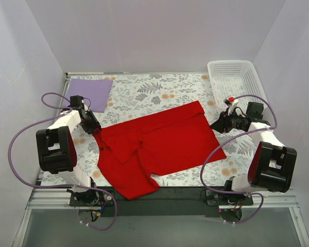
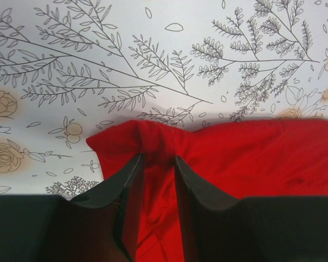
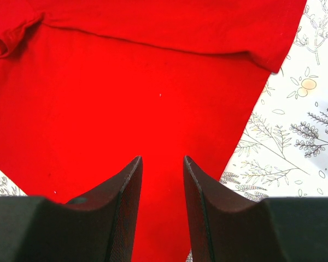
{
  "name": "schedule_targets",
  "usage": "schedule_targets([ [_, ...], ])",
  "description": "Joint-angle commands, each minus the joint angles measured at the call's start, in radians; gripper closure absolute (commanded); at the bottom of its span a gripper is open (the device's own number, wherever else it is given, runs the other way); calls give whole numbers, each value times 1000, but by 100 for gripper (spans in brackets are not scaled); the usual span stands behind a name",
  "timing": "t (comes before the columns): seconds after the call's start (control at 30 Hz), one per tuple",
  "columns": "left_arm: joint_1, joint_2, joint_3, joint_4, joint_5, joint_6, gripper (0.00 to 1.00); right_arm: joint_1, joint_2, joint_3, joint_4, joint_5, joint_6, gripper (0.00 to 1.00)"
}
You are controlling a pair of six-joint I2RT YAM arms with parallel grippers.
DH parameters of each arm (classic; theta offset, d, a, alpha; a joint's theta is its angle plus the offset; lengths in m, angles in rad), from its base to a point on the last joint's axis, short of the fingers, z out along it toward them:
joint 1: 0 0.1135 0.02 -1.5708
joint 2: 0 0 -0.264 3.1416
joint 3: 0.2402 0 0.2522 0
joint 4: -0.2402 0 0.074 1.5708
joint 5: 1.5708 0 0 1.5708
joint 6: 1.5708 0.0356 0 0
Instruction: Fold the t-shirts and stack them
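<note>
Left gripper (image 2: 158, 157), jaws parted, straddles a bunched edge of the red t-shirt (image 1: 159, 144) and could drag it askew on lifting; right gripper (image 3: 162, 158) hovers open-jawed.

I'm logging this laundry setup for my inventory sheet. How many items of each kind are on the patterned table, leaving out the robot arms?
T-shirts: 1, the red t-shirt
Cloths: 1, the lavender cloth
Baskets: 1, the white mesh basket
Total: 3
</note>
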Motion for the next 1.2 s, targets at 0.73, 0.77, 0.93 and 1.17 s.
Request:
schedule_targets([
  [0.73, -45, 44, 123, -42, -85, 46, 74, -8, 8, 39, -11, -25, -21, 57],
  [0.77, -46, 53, 129, -45, -87, 46, 74, -8, 9, 39, -12, -26, -21, 57],
  [0.93, -58, 72, 142, -46, -88, 46, 75, -8, 9, 39, -12, -25, -21, 57],
  [1.17, -62, 84, 136, -46, -88, 46, 76, -8, 9, 39, -12, -25, -21, 57],
])
